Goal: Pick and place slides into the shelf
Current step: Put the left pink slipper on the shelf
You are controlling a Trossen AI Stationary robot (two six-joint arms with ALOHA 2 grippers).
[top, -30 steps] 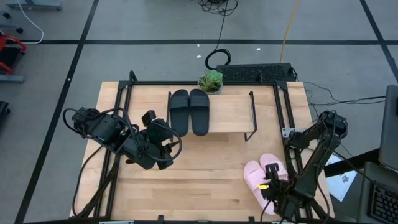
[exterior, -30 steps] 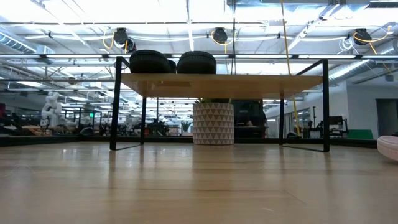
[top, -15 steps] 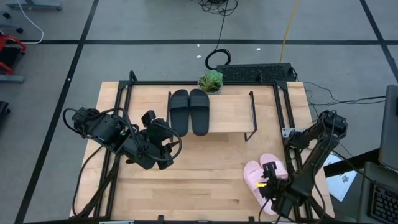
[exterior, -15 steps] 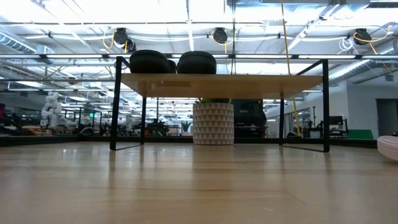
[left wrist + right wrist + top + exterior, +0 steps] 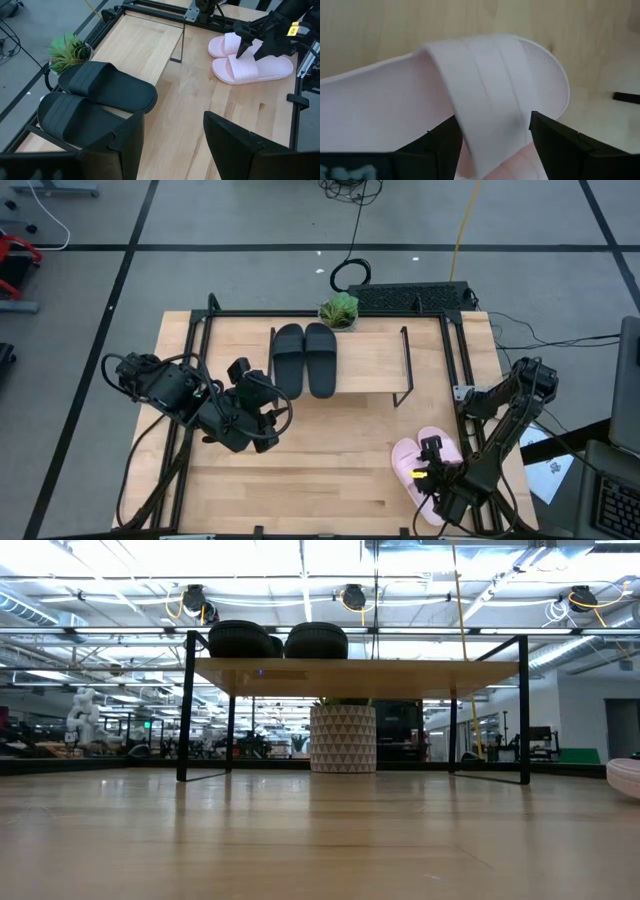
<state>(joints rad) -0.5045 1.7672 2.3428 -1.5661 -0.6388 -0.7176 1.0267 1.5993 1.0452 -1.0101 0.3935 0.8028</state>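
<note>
Two black slides point(image 5: 305, 360) lie side by side on the left part of the shelf point(image 5: 370, 355), soles on its plank top; the low view shows them point(image 5: 280, 639) on the shelf point(image 5: 355, 672). The pink slides point(image 5: 408, 463) rest on the table near its right near corner. My right gripper point(image 5: 430, 455) is over them, open, pointing down, its fingers point(image 5: 445, 145) on either side of one pink slide's strap point(image 5: 490, 85). My left gripper point(image 5: 272, 415) waits open over the table, left of the shelf. My right gripper straddles the strap point(image 5: 490, 85) of a pink slide from above, fingers across it. Whether the fingers touch the strap, I cannot tell. The slide lies flat on the table.
A potted plant point(image 5: 339, 310) stands at the table's far edge behind the shelf. The shelf's right part point(image 5: 150, 40) is bare plank. Black frame rails point(image 5: 455, 370) run along the table's sides. The table's right edge is close to the pink slides point(image 5: 255, 67).
My right gripper has edged slightly toward the table's left over the pink slides. The slides have stayed where they were.
</note>
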